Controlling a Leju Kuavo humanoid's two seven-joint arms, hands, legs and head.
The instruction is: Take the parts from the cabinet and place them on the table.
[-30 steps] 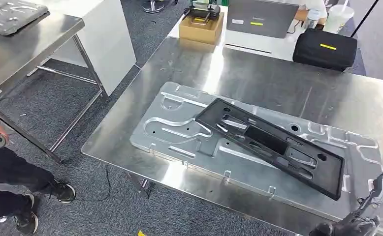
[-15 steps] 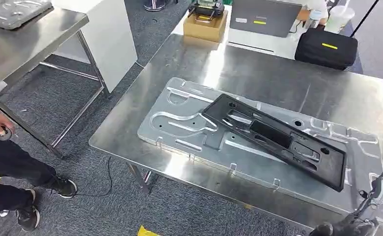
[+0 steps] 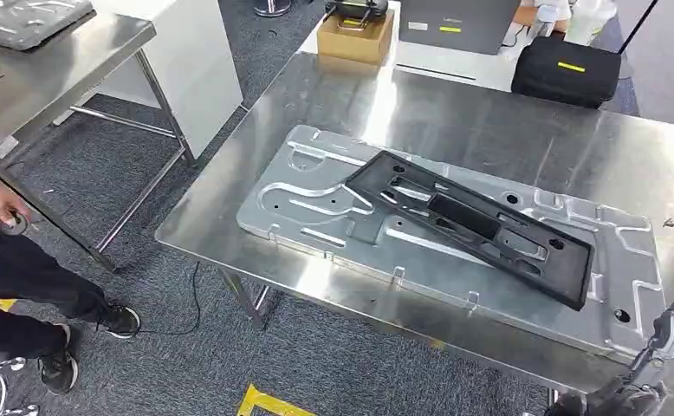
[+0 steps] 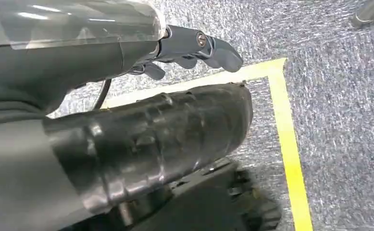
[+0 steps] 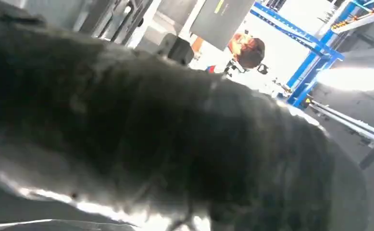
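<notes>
The black frame part lies slantwise on the silver stamped panel, both resting flat on the steel table, just ahead and to the left of the robot's right hand, which touches neither; whether its fingers are spread or curled cannot be told. The left hand hangs over grey carpet and yellow floor tape, holding nothing, fingers loosely apart. With both parts apparently delivered, the placing seems done. A person stands well off to the left
</notes>
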